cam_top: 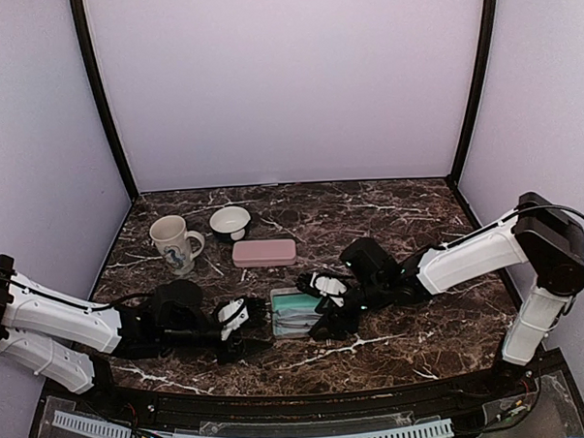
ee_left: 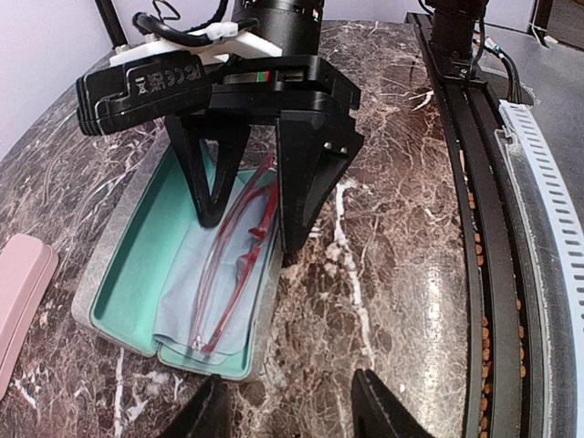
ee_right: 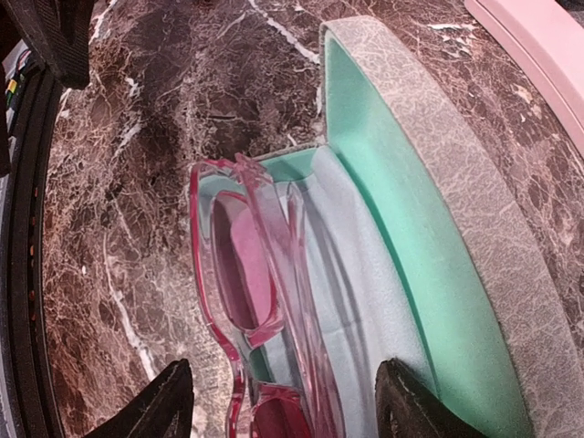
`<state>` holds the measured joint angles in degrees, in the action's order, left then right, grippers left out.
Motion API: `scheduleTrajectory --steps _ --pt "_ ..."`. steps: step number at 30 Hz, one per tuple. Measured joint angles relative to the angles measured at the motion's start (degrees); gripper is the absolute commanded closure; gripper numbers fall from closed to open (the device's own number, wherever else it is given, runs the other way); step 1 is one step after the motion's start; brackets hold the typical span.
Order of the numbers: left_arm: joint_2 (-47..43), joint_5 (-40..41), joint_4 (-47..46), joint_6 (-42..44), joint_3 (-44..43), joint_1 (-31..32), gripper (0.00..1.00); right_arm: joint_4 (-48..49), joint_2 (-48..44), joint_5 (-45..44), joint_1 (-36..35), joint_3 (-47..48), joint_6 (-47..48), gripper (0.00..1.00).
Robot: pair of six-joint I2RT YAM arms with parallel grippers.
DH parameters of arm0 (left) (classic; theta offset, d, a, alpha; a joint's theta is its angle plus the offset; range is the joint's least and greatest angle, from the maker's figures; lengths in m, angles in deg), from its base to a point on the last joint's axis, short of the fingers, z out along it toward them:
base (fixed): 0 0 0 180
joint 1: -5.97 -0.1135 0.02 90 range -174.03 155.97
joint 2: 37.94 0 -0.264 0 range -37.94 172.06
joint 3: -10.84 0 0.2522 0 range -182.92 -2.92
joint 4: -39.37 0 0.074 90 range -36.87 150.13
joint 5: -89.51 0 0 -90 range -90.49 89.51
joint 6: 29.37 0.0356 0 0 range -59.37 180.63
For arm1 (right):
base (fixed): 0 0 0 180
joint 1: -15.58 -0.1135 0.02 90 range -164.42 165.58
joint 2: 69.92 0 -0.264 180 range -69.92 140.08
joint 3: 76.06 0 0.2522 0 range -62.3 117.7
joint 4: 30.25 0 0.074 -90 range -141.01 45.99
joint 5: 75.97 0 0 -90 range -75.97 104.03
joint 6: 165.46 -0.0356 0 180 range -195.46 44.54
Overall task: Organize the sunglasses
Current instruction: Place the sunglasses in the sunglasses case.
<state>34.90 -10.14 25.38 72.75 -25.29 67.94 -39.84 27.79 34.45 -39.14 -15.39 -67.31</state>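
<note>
Right wrist view tells most of it: the right gripper (ee_right: pixel 287 406) has its jaws wide, one finger on each side of the red sunglasses (ee_right: pixel 242 274), and as far as I can see neither is pinching the frame. The pair lies folded inside the open grey case (ee_right: pixel 438 210), on the light-blue cloth (ee_right: pixel 338 301), along the long side that faces the arm bases.

My read is that seating the red pair isn't quite done. The next move would be closing the right gripper's fingers on the frame and settling it in the case. While those fingers reach down into the case, they're what blocks the lid. The frame also sits close to the rim, so it might need a nudge inward.

The left gripper (ee_left: pixel 292 411) hovers just beside one end of the case, jaws partly apart and empty.

Beyond the case sits a closed pink case (cam_top: pixel 263 252), and farther out a mug (cam_top: pixel 175 243) and a small bowl (cam_top: pixel 230 222), well clear of the action. I can't spot the black pair anywhere.
</note>
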Motion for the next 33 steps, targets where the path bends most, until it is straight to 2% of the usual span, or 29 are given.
scheduleTrajectory --steps 19,33 --pt "2.27 0.13 -2.21 -0.11 0.02 0.0 0.52 -1.7 -1.86 -2.27 -1.55 0.55 -0.09 0.29" --pt "11.02 2.19 -4.2 6.75 -2.54 0.0 0.54 -2.49 -11.32 -3.13 -2.16 -0.83 -4.04 0.29"
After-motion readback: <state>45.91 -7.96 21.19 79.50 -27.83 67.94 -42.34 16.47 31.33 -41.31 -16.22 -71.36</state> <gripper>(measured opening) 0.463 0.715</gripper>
